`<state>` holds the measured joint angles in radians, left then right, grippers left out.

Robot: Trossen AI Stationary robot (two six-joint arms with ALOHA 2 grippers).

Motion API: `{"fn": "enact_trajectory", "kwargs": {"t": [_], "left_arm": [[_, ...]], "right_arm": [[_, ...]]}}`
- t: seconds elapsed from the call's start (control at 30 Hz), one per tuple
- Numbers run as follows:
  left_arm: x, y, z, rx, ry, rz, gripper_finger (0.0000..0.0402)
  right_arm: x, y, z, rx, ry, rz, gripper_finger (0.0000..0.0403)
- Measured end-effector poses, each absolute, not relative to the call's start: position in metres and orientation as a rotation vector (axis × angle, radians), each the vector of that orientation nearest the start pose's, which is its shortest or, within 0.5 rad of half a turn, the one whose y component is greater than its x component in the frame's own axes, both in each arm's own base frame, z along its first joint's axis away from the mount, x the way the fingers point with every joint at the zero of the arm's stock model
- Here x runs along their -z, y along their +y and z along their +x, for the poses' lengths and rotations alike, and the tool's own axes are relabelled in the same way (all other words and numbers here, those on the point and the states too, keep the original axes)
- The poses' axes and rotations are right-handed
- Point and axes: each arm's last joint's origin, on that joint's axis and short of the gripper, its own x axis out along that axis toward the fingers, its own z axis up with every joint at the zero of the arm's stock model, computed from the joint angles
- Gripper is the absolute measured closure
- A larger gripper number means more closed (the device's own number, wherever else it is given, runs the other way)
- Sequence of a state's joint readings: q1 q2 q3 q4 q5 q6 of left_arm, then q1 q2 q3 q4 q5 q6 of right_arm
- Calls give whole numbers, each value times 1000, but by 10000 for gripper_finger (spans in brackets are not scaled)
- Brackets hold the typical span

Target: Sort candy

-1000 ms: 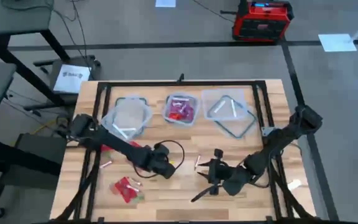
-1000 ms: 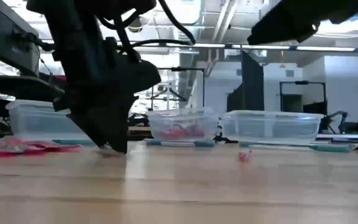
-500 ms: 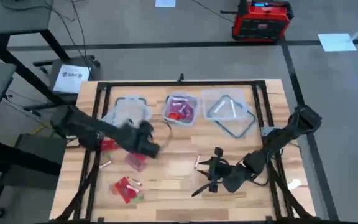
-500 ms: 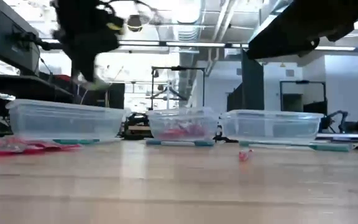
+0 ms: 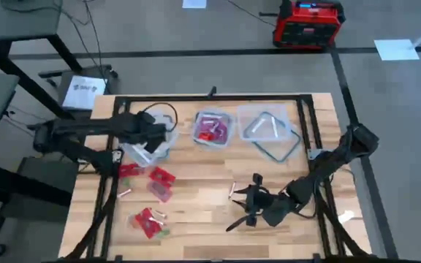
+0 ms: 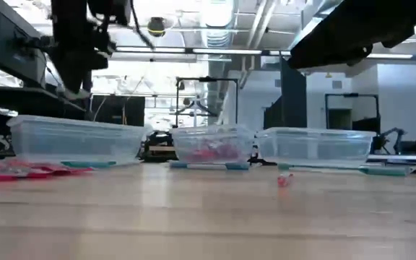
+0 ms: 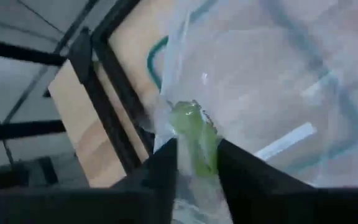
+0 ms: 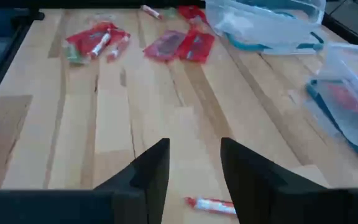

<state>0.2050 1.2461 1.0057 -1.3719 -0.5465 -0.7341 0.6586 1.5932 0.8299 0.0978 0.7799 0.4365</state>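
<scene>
Left wrist view: green candy (image 7: 194, 140) blurred between fingers.

bare wood lies open mid-table (image 5: 196, 201); three tubs (image 5: 212, 128) wall off the far edge.

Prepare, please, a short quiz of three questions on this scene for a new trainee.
1. True or false: the middle tub holds red candy.
2. The left gripper hovers over: A the left tub; B the right tub; C the middle tub.
3. What small thing lies on the table just ahead of the right gripper?

Key: 1 true. 2 A. 3 a single wrapped candy.
</scene>
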Motion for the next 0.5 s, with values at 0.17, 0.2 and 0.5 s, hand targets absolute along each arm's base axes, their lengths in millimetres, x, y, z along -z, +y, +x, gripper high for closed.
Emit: {"fn": "enact_trajectory", "kwargs": {"t": [0.17,0.2,0.5], "left_arm": [[-252,41,176,-1059,1353,-301,222],[-252,37,177,-1044,1347,-292,221],[-257,29,182,-1006,1299,-262,218]], "right_arm": [[-187,176,261,220,461,-15,271],[-187,176,261,219,461,-15,271],[-187,176,261,217,462,-13,271]]}}
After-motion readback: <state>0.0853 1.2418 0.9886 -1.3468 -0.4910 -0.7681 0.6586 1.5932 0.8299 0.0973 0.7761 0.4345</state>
